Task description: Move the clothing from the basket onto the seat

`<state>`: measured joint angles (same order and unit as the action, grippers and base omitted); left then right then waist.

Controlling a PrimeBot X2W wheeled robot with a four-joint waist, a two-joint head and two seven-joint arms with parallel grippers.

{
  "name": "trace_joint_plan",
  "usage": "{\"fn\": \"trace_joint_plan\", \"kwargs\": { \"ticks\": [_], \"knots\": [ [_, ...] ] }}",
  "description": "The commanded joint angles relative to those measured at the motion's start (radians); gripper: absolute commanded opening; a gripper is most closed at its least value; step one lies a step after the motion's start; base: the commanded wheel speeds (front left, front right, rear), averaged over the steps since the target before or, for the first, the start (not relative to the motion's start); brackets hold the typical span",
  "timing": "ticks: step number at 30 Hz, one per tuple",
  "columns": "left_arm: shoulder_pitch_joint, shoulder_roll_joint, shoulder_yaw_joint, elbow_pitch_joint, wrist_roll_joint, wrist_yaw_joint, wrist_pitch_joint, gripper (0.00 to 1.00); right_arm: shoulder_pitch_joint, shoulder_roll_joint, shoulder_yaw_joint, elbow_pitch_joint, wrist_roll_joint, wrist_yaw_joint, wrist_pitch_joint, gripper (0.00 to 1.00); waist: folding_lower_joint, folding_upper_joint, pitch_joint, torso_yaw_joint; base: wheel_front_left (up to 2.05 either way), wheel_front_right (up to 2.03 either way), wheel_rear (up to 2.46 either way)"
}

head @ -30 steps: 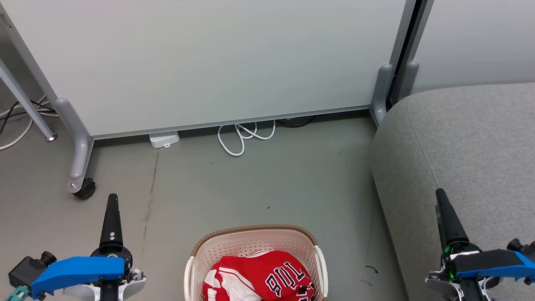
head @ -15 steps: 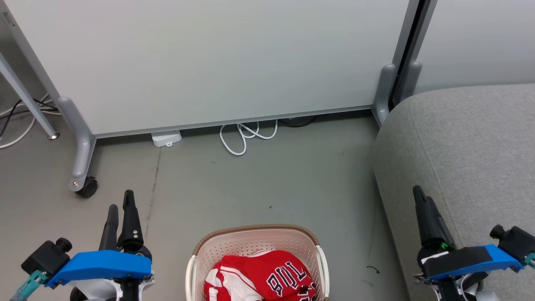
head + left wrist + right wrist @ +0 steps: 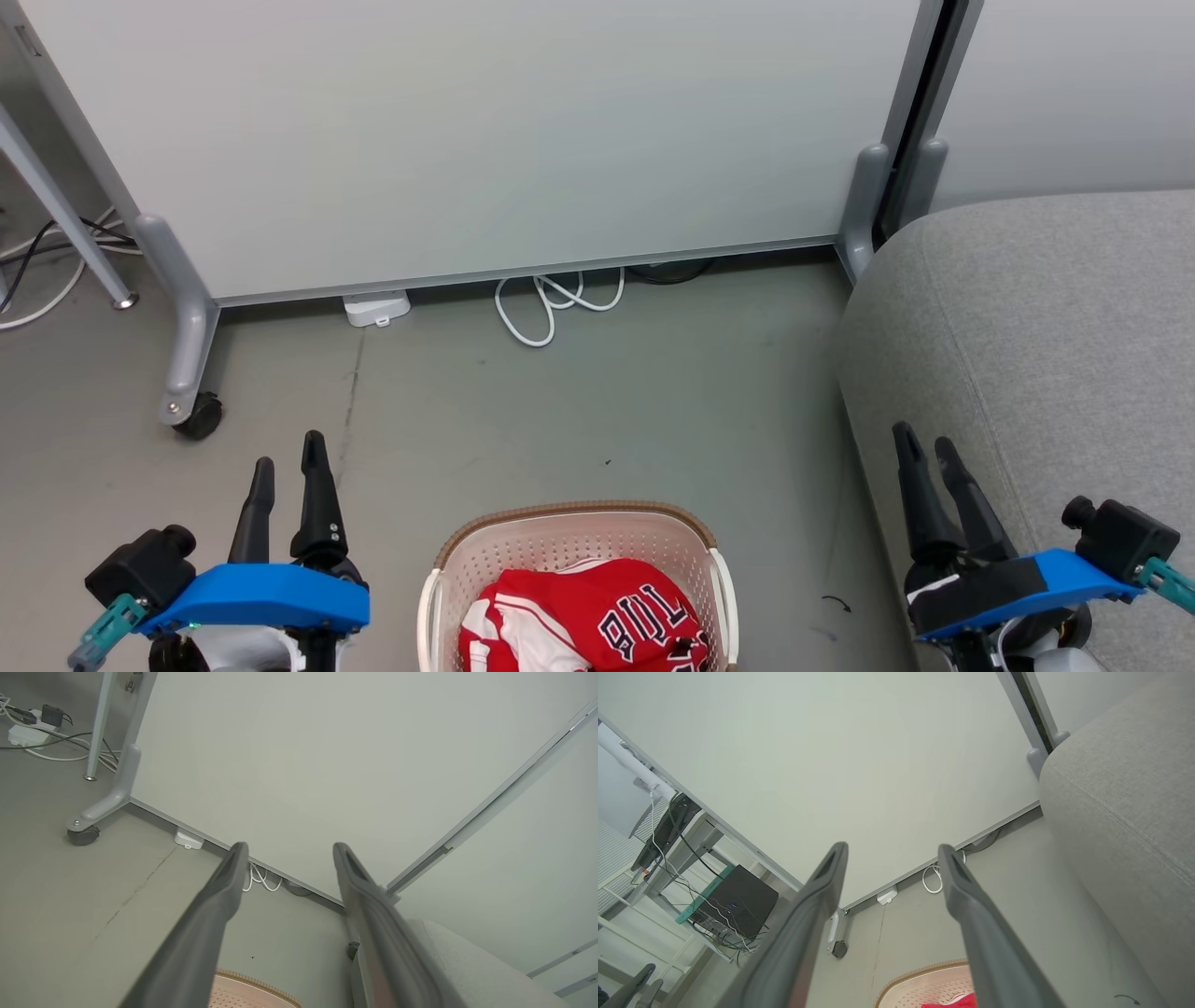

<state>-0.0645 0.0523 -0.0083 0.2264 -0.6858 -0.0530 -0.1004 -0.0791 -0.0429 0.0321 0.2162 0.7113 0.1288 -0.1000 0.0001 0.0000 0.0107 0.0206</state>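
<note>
Grey floor (image 3: pixel 597 401) lies open between the pale partition panel (image 3: pixel 467 140) on the far side and the basket (image 3: pixel 571 519) at the near edge, bounded on the right by the seat (image 3: pixel 1046 327) with its rounded edge and on the left by the panel's caster (image 3: pixel 198 415). I have my left gripper (image 3: pixel 288 448) and right gripper (image 3: pixel 922 434) either side of the basket, both with fingers spread and empty, the right one against the seat's left edge; my right wrist view adds a black box (image 3: pixel 733 900) under a desk past the panel's left end. Red clothing (image 3: pixel 588 616) sits bundled inside the basket, its black lettering facing up.
</note>
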Motion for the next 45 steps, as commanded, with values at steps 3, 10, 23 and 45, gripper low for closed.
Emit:
{"fn": "trace_joint_plan", "kwargs": {
  "ticks": [3,10,23,45],
  "knots": [
    [-0.028,0.008,-0.006,-0.002,0.055,0.007,-0.018,1.0,-0.028,-0.007,0.008,-0.004,-0.057,0.002,-0.018,1.0,-0.0001,0.0,0.001,0.001,0.0,0.0,0.0],
    [-0.032,0.009,-0.018,0.005,0.137,0.017,-0.038,1.0,-0.03,-0.007,0.016,0.002,-0.143,0.002,-0.037,1.0,-0.0001,0.0,0.002,0.005,0.0,0.0,0.0],
    [-0.034,0.011,-0.036,-0.001,0.276,0.029,-0.072,1.0,-0.036,-0.008,0.035,0.009,-0.285,0.002,-0.072,1.0,-0.0001,0.0,0.003,0.011,0.0,0.0,0.0],
    [-0.033,0.013,-0.057,0.0,0.476,0.045,-0.12,1.0,-0.042,-0.009,0.057,0.021,-0.493,0.003,-0.12,1.0,-0.0001,0.0,0.006,0.019,0.0,0.0,0.0]
  ]
}}
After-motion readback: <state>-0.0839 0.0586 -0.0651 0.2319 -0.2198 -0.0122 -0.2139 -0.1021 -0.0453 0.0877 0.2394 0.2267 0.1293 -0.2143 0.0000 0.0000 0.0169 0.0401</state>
